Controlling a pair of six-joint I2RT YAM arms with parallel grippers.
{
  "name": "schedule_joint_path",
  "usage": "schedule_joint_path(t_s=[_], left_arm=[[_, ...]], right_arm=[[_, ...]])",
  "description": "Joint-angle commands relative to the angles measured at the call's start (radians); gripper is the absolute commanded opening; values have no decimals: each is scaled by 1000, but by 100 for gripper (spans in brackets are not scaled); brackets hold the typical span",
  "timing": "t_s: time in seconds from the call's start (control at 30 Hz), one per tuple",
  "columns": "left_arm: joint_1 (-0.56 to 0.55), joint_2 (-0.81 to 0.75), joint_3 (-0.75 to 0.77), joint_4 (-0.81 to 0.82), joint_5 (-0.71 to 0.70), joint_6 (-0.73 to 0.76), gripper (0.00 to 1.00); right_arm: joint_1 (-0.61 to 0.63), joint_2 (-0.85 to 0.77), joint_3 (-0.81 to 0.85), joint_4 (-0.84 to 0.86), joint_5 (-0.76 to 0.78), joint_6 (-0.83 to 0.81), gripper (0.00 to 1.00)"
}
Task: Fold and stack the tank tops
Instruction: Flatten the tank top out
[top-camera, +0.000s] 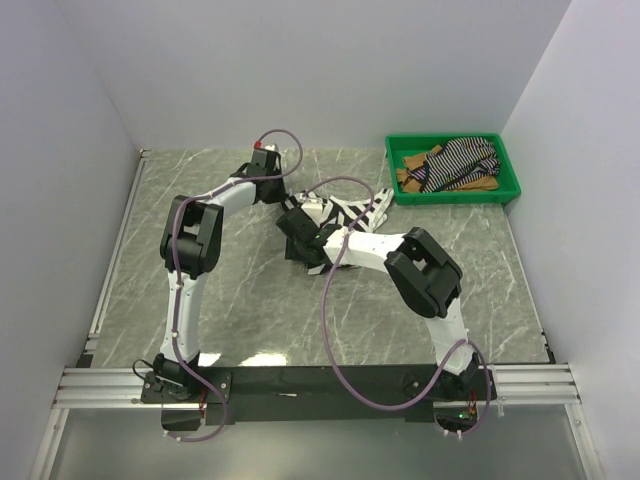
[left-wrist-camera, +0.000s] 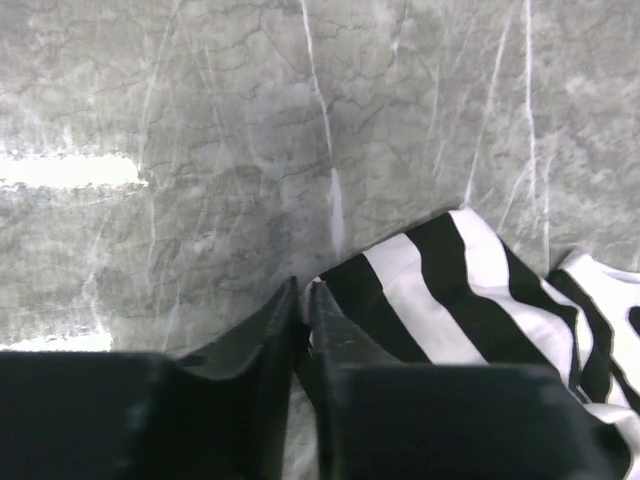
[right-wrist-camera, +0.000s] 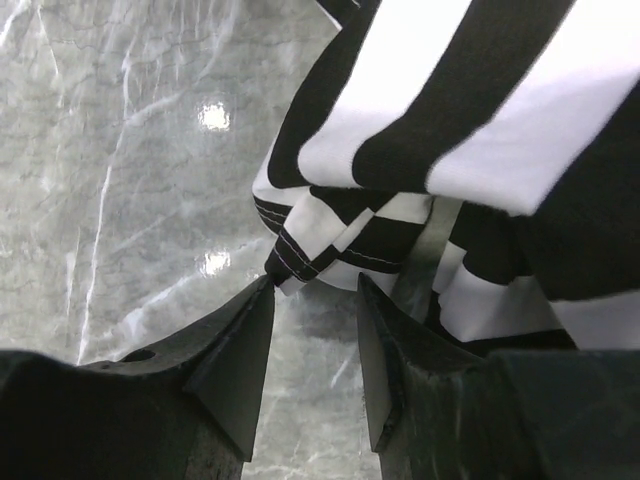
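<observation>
Left gripper (left-wrist-camera: 304, 288) clenched at the hem of the wide-striped black-and-white cloth tank top (left-wrist-camera: 450, 290), right gripper (right-wrist-camera: 315, 285) released, and that thin bite could slip mid-fold!

wide-stripe top (top-camera: 350, 212): soft matt cloth | table (top-camera: 250, 300): stone-look surf. – glossy, smooth | tray (top-camera: 455, 196): green plastic – smooth
</observation>
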Motion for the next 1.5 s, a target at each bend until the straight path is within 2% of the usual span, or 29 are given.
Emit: schedule_joint_path(t_s=[0.0,0.1,0.33,0.7,0.87,1.2,1.47], left_arm=[[-15,43,-23,-104,-23,0,9],[-14,25,-38,-104,-29,-12,0],[-11,-79,-126,-78,-90,-104,0],[-3,-276,-340,-16,-174,-253,0],[0,-316,-406,-5,-193,-280,0],[3,-379,-491,18,-224,-334,0],[3,-405,-524,23,-242,-354,0]], right_arm=[[-11,-79,-12,6,62,2,46],[-25,-116,-55,26,59,2,45],[-28,-173,-58,41,16,-38,50],[9,-69,41,0,-15,-72,50],[24,-3,106,-74,17,-81,49],[45,-24,58,-99,89,-76,49],[62,-19,37,-100,97,-76,43]])
